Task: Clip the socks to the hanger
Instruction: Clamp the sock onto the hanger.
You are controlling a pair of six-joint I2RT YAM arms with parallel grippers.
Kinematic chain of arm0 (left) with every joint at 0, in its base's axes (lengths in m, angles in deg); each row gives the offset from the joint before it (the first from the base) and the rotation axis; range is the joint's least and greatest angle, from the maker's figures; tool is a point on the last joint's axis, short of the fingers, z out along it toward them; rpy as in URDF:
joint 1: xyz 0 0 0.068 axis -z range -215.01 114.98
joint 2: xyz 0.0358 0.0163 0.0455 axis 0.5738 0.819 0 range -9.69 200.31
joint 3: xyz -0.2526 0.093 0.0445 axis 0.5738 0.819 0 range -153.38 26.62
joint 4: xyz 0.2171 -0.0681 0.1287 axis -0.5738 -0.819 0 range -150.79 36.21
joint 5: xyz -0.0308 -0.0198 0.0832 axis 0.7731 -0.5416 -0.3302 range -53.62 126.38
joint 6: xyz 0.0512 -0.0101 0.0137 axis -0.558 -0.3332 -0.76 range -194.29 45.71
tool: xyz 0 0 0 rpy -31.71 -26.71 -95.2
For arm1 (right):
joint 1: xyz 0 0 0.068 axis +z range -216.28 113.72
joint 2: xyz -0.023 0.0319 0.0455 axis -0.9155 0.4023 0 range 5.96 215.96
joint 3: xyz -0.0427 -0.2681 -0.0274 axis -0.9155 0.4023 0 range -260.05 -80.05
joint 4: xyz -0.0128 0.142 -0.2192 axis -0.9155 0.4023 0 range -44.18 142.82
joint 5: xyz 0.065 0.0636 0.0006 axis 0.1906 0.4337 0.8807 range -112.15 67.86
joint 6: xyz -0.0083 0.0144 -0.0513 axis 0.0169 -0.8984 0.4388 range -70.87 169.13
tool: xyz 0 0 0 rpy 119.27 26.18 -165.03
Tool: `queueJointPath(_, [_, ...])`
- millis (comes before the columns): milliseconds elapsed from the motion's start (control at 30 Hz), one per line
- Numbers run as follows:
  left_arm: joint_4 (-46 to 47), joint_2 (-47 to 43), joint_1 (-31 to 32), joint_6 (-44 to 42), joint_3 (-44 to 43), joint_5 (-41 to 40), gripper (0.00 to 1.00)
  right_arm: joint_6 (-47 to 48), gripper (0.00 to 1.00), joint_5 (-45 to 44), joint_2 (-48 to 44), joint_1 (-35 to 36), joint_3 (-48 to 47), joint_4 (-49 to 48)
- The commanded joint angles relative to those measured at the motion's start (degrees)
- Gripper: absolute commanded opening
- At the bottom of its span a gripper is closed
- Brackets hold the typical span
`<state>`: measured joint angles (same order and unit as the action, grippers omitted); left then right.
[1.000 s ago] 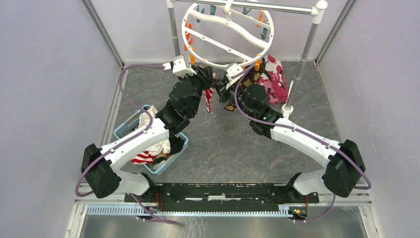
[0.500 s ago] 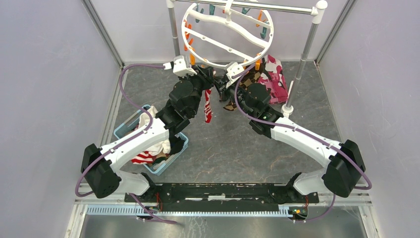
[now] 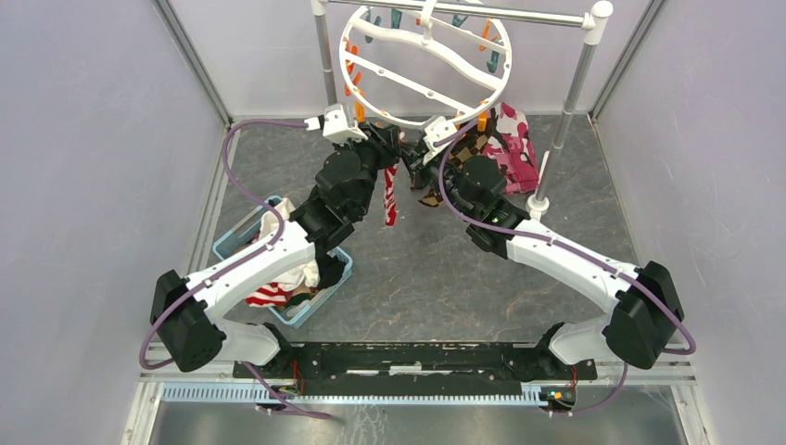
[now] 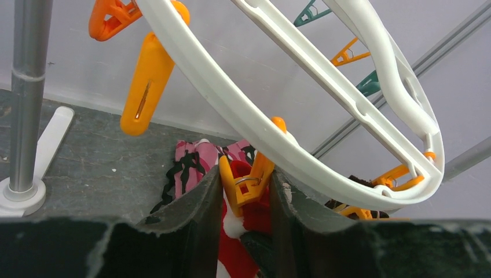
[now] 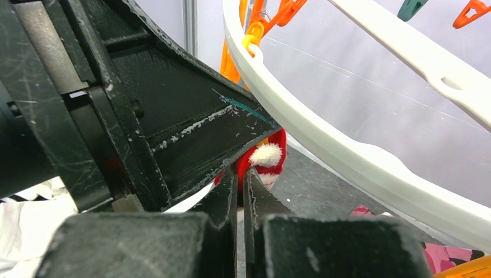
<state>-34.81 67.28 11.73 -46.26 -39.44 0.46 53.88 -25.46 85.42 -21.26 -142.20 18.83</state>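
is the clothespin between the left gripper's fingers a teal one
No, the clothespin between the fingers of the left gripper is orange, with a red sock just below it.

2 white arms [image 3: 269, 260], black joints [image 3: 345, 181] (purple cables [image 3: 232, 162]).

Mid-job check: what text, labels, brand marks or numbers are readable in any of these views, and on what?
None: no readable text, number or sign in any view.
The hanger, its orange clothespins, the red-and-white sock and the blue basket carry no visible print.
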Motion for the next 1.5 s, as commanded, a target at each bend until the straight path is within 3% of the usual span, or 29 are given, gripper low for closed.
queueJointPath(0, [-1.03,-2.96,0.21,3.34,-1.55,-1.16,0.45,-0.27,0.0,-2.11,-1.83,0.27,-0.55,-2.73])
queueJointPath(267, [-1.81,-5.53,0.28,3.61,-0.51,-1.17,0.7,-0.36,0.0,-2.93,-1.81,0.23,-0.03,-2.29])
queueJointPath(500, [-2.53,-8.92,0.28,3.49,1.76,0.83,0.78,-0.18,0.0,-3.45,-2.4,0.04,0.69,-2.46])
queueJointPath(767, [-0.78,-17.07,0.28,-4.7,8.57,14.41,0.93,0.07,0.04,-4.54,-4.63,-1.23,3.0,-2.37])
queueJointPath(867, [1.78,-21.24,0.27,-9.43,13.76,23.4,0.94,0.52,0.06,-5.2,-5.81,-2.15,4.15,-1.81])
queueJointPath(1000, [3.62,-26.93,0.28,-13.73,20.7,28.1,0.94,0.34,0.07,-5.22,-7.56,-3.64,5.55,-1.02])
queueJointPath(1167, [5.51,-34.55,0.28,-16.56,29.71,28.1,0.94,0.33,0.1,-4.49,-10.01,-4.99,8.35,-0.16])
queueJointPath(1467, [5.03,-46.02,0.28,-17.88,42.76,23.58,0.94,1.49,0.04,-5.29,-13.37,-9.05,9.28,4.34])
